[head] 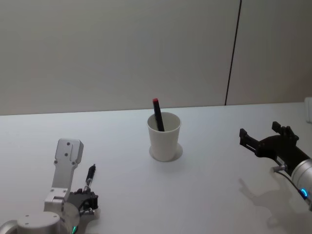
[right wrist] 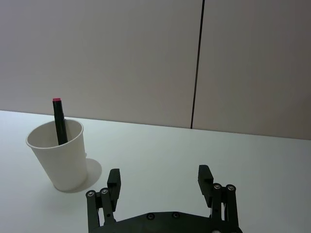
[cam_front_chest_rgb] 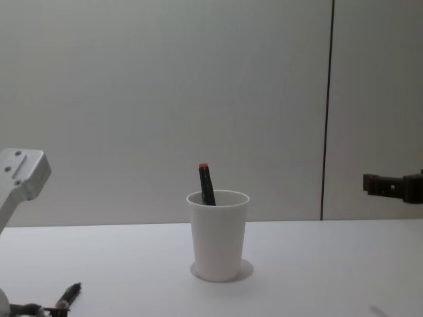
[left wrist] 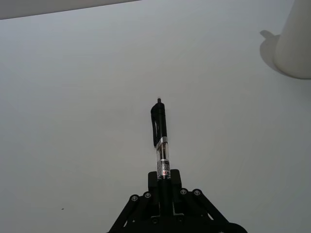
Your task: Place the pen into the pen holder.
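Black pen (left wrist: 161, 138) juts forward from our left gripper (left wrist: 164, 183), clamped lengthwise; the paper cup (head: 164, 141) stands forward-right, well apart. Our right gripper (right wrist: 160, 180) hovers wide.

The cup (head: 164, 139) looks like smooth, matt white paper. The counter (head: 204, 195) is smooth, matt and off-white. The pen (left wrist: 161, 141) clamped in the left gripper (left wrist: 164, 178) has a glossy black plastic top and a clear plastic barrel. That gripper and the right gripper (right wrist: 159, 177) are matt black with small shiny screw heads.
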You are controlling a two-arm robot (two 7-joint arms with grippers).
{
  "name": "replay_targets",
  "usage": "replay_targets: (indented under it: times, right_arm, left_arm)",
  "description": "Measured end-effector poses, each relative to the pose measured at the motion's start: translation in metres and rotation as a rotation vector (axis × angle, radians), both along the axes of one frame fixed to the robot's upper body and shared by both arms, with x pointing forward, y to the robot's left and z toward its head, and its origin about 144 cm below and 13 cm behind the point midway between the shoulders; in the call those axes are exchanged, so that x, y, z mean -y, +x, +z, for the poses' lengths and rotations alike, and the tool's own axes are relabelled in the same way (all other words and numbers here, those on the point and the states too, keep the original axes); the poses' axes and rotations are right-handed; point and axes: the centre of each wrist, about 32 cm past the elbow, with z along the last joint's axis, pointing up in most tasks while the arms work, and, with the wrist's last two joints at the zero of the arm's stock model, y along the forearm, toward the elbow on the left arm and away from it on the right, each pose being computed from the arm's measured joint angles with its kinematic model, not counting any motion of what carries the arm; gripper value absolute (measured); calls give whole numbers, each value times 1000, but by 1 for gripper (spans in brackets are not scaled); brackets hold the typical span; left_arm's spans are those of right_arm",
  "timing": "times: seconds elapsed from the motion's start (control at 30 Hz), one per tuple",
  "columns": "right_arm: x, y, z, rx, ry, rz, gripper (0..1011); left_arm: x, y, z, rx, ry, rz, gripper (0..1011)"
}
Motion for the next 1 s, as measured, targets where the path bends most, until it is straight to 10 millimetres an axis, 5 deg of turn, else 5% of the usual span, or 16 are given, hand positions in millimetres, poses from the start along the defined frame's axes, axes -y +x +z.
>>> replay_targets:
  times: [1.0]
  right_arm:
    - [0,0,0,0,0,0,1002]
  left_arm:
    - [-11,-4,2,118,5,-14,139]
